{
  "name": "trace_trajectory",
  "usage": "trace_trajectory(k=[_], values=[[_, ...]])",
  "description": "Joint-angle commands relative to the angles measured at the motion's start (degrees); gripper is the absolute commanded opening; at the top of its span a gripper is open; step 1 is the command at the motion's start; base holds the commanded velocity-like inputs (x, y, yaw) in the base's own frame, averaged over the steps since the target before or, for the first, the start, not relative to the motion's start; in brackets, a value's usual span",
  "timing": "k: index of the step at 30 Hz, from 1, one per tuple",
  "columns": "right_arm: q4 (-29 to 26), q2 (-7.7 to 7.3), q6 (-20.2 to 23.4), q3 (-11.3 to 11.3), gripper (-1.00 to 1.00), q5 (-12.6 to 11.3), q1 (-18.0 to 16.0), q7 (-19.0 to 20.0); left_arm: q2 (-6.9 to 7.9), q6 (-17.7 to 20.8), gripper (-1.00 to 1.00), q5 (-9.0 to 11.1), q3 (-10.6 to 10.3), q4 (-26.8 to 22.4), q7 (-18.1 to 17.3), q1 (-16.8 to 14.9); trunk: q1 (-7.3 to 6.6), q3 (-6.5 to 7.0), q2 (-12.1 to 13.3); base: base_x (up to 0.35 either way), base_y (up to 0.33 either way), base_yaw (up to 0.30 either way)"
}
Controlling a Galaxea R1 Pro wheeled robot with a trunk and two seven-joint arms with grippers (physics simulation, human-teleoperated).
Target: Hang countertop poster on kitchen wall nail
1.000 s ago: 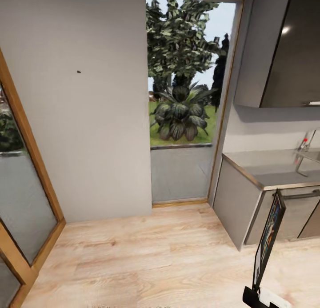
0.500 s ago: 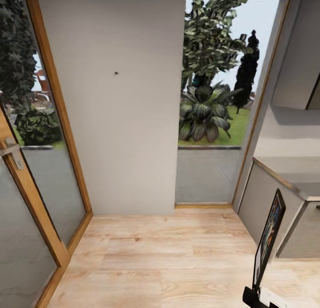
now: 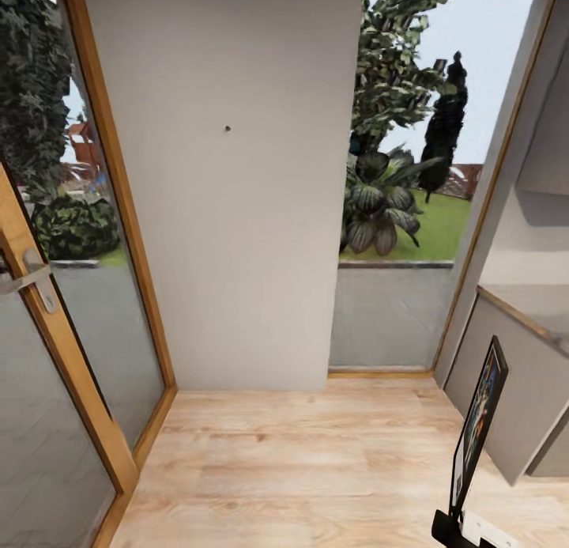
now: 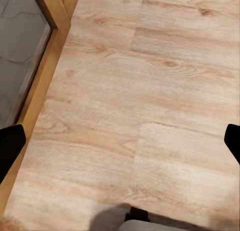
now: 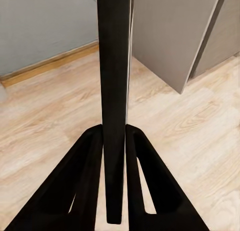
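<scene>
Pinching only the poster's (image 3: 478, 425) bottom edge, your right gripper (image 5: 114, 156) risks it pivoting — left gripper (image 4: 120, 141) gapes wide, idle.

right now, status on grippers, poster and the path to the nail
Right gripper clamped on poster, held upright, edge-on. Left gripper fingers spread, nothing between them, over wood floor. Wall nail ahead on grey wall; nothing seen in the way.

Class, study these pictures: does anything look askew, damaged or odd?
Nothing is damaged. The black-framed film poster stands on edge, leaning slightly, pinched at its bottom by the right claw. A small dark nail sits in the plain grey wall.
</scene>
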Motion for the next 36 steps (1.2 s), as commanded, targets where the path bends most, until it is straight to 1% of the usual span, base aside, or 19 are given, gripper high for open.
trace_trajectory(k=[1,4,9,13,19,20,21,22,23,24,25,26,27,29,30,31,33,35,36], values=[[0.01,-0.01,-0.4,0.08,-1.0,-0.65,-0.01,0.16,0.0,-0.13,1.0,0.0,0.0,0.0,0.0,0.02,0.04,0.0,-0.02,0.248,0.275,-0.035],[0.02,-0.01,-0.39,0.08,-1.0,-0.65,-0.01,0.19,0.0,-0.13,1.0,0.0,0.0,0.0,0.0,0.02,0.04,0.0,-0.02,0.249,0.274,-0.138],[0.01,-0.01,-0.39,0.08,-1.0,-0.65,-0.01,0.24,0.0,-0.13,1.0,0.0,0.0,0.0,0.04,0.02,0.04,0.0,-0.02,0.217,0.223,-0.258],[0.0,0.0,-0.4,0.09,-1.0,-0.65,-0.01,0.25,0.0,-0.13,1.0,-0.01,0.0,0.0,0.14,0.02,0.04,0.0,-0.02,0.065,0.061,-0.165],[-0.04,0.08,-0.33,0.24,-1.0,-0.65,-0.01,0.25,0.0,-0.13,1.0,0.0,0.0,0.0,0.17,0.02,0.04,0.0,-0.02,0.01,0.009,-0.025],[-0.95,0.16,-0.48,0.7,-1.0,3.57,-0.01,0.25,0.0,-0.13,1.0,0.0,0.0,0.0,0.18,0.02,0.04,0.0,-0.02,0.0,0.0,0.0],[-1.14,0.22,-0.48,1.06,-1.0,4.76,-0.01,0.23,0.0,-0.13,1.0,0.0,0.0,0.0,0.18,0.02,0.04,0.0,-0.02,0.0,0.0,0.0],[-1.69,0.29,-0.47,2.2,-1.0,7.05,-0.01,0.21,0.0,-0.13,1.0,0.0,0.0,0.0,0.18,0.02,0.04,0.0,-0.02,0.0,0.0,0.0],[-5.98,0.4,-0.1,8.27,-1.0,10.95,-0.01,0.05,0.05,-0.19,1.0,0.0,0.03,0.0,0.05,0.02,0.04,0.0,-0.02,0.0,0.0,0.0],[-7.91,0.41,0.97,11.02,-1.0,11.33,-0.01,0.03,0.07,-0.2,1.0,0.0,0.04,0.0,0.03,0.02,0.04,0.0,-0.02,0.0,0.0,0.0],[-8.9,0.39,1.79,12.4,-1.0,11.46,-0.01,0.02,0.07,-0.2,1.0,0.0,0.05,0.0,0.01,0.02,0.04,0.0,-0.02,0.0,0.0,0.0],[-15.34,0.36,7.63,18.5,-1.0,11.83,-0.01,0.06,0.08,-0.21,1.0,-0.02,0.05,0.0,-0.06,0.02,0.04,0.0,-0.02,0.0,0.0,0.0],[-18.13,0.35,9.77,20.16,-1.0,11.89,-0.01,0.09,0.09,-0.22,1.0,-0.01,0.05,0.0,-0.07,0.02,0.04,0.0,-0.02,0.0,0.0,0.0],[-20.86,0.36,11.81,21.74,-1.0,11.93,-0.01,0.23,0.09,-0.22,1.0,-0.03,0.03,0.0,-0.08,0.02,0.04,0.0,-0.02,0.0,0.0,0.0],[-23.54,0.37,14.16,23.32,-1.0,11.96,-0.01,0.68,0.09,-0.22,1.0,-0.02,0.02,0.0,-0.08,0.02,0.04,0.0,-0.02,0.0,0.0,0.0],[-23.54,0.37,14.16,23.32,-1.0,11.96,-0.01,0.68,0.09,-0.22,1.0,-0.02,0.02,0.0,-0.08,0.02,0.04,0.0,-0.02,0.0,0.0,0.0],[-29.54,0.43,20.54,25.58,-1.0,11.94,-0.02,3.25,0.09,-0.22,1.0,-0.01,0.01,0.0,-0.08,0.02,0.04,0.0,-0.02,0.0,0.0,0.0],[-32.71,0.46,23.86,26.18,-1.0,11.9,-0.15,5.36,0.09,-0.22,1.0,-0.01,0.01,0.0,-0.09,0.02,0.04,0.0,-0.02,0.0,0.0,0.0],[-35.7,0.48,26.97,26.53,-1.0,11.81,-0.37,7.78,0.09,-0.22,1.0,-0.02,0.01,0.0,-0.09,0.02,0.04,0.0,-0.02,0.0,0.0,0.0]])
